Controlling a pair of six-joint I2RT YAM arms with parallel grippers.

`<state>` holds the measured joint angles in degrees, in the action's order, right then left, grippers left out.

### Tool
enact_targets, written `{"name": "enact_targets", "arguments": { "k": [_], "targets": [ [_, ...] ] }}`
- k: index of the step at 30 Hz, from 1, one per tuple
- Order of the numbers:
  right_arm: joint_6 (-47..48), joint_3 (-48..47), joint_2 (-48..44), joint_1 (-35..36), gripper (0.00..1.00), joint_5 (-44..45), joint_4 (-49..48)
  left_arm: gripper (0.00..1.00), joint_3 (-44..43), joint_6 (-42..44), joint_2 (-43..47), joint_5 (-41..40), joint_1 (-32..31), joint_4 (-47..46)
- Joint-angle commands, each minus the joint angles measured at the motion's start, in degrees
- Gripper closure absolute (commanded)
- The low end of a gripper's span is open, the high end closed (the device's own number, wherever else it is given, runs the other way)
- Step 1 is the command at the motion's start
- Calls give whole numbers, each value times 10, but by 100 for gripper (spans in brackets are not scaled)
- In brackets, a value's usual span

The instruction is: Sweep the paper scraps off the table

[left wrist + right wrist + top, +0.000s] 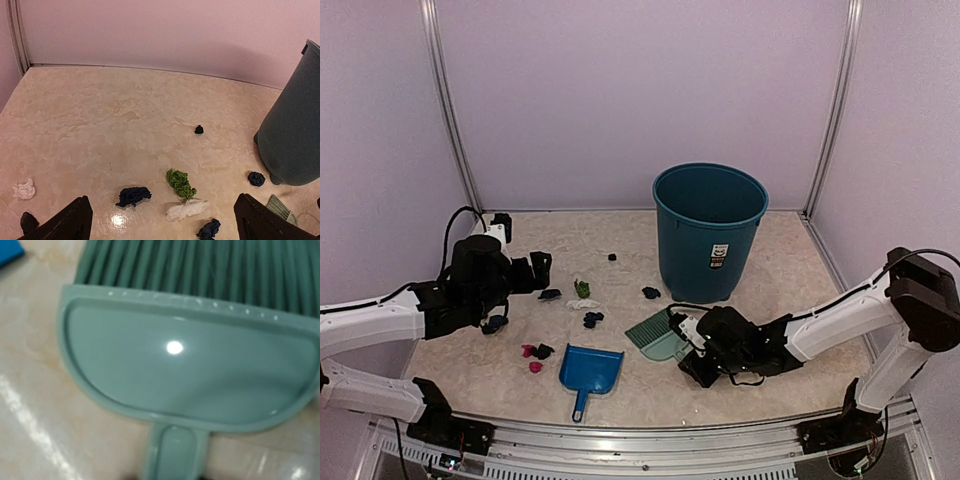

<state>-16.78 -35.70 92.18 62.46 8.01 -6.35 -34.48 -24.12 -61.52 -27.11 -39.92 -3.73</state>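
Paper scraps lie on the beige table (770,300): green (582,288), white (582,304), navy (592,319), black (549,294), pink (528,351) and others. My left gripper (542,270) is open and empty, hovering just left of them. Its wrist view shows the green (180,182), white (187,209) and navy (133,195) scraps between its fingers (70,222). My right gripper (682,328) is shut on the handle of the pale green hand brush (655,335), which lies on the table. The brush head (190,370) fills the right wrist view.
A blue dustpan (590,370) lies near the front, handle toward me. A tall teal bin (710,230) stands behind the brush and also shows in the left wrist view (295,135). Lilac walls enclose the table; a metal rail (650,440) edges the front.
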Motion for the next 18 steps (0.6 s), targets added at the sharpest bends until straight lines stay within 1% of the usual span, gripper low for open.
{"name": "enact_targets", "arguments": {
  "k": [1,5,8,14,18],
  "targets": [
    [-17,7,30,4,74,2,38,1,6,-6,4,0,-6,7],
    [-17,6,32,4,87,15,40,1,7,-7,1,6,-9,8],
    [-10,10,21,4,92,20,30,1,5,-11,2,13,-14,12],
    [-4,14,-17,3,100,24,20,1,2,-14,15,32,-28,20],
    [7,13,-48,4,100,22,4,1,2,-17,27,45,-34,23]
  ]
}}
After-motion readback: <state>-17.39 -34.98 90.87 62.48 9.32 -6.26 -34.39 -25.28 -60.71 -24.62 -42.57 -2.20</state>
